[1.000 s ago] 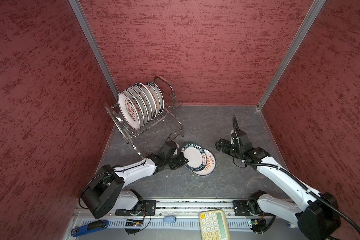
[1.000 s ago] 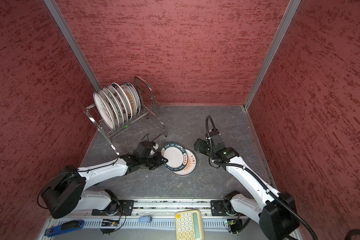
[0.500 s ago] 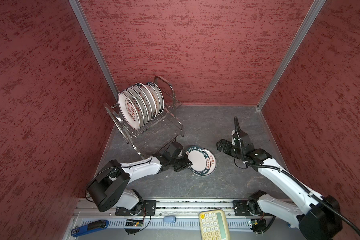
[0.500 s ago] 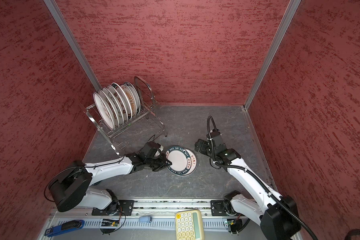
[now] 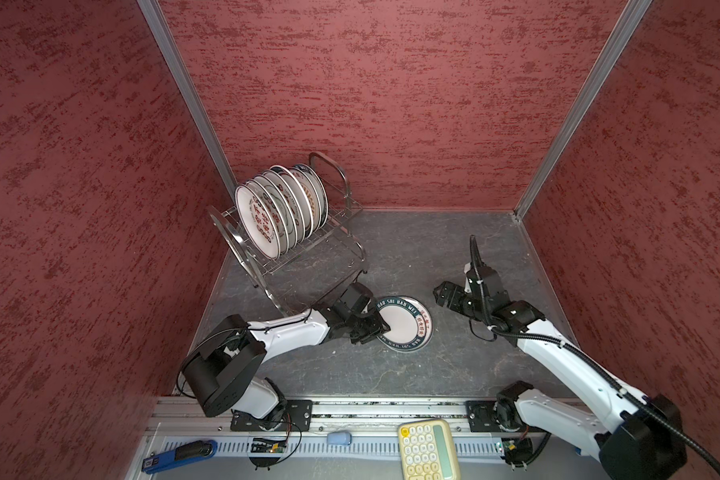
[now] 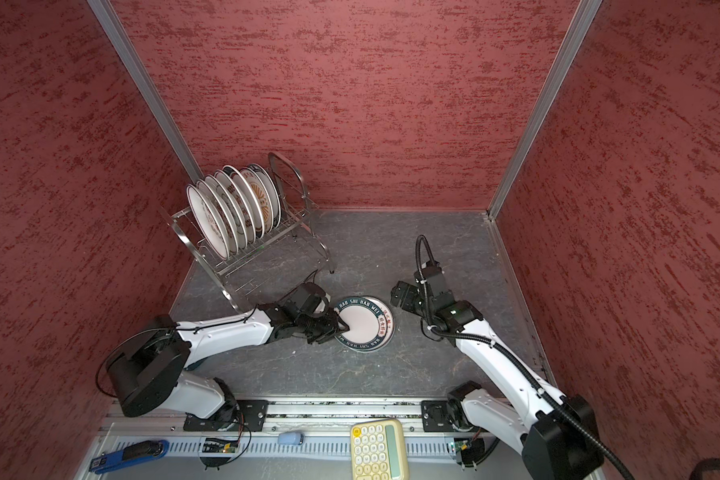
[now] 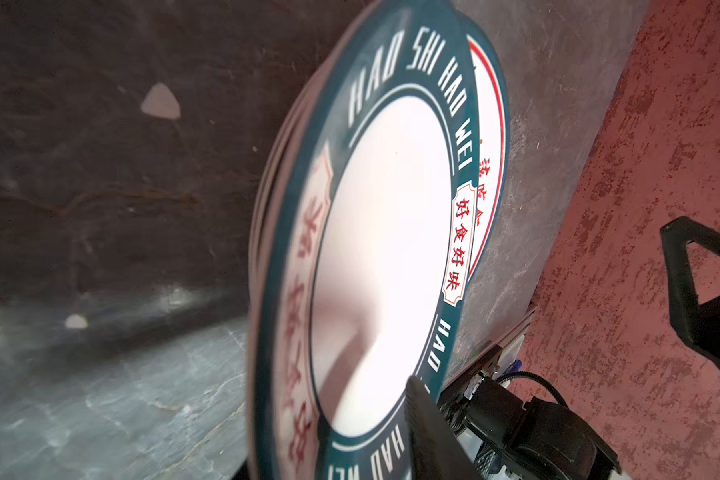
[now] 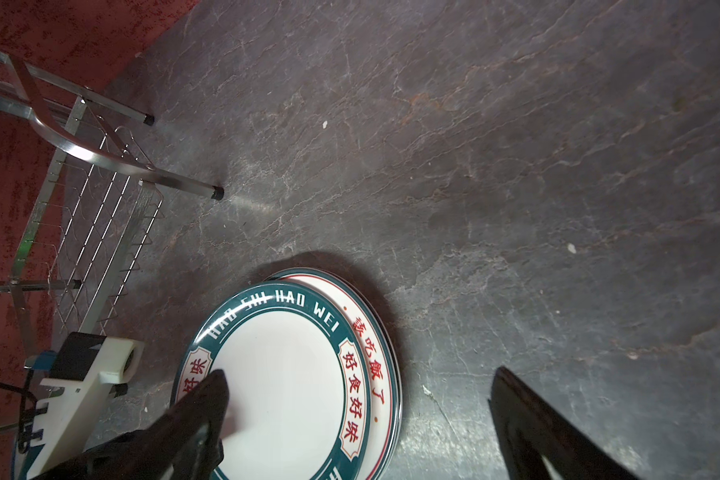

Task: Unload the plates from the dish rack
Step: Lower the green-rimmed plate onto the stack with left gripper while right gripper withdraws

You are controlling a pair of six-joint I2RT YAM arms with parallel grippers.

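Teal-rimmed plate (image 8: 292,374): "HAO SHI HAO WEI", "好食好味"; plate beneath (image 8: 368,332): "該吃飯了".

The dish rack (image 5: 308,254) stands at the back left of the table (image 5: 412,257). Plates (image 5: 267,220) stand in a row on its top shelf. In front of it, in the middle, lies a flat stack (image 5: 404,322) of plates. The left gripper (image 5: 381,328) is at the stack's left edge. The right gripper (image 5: 439,295) is near its right side.
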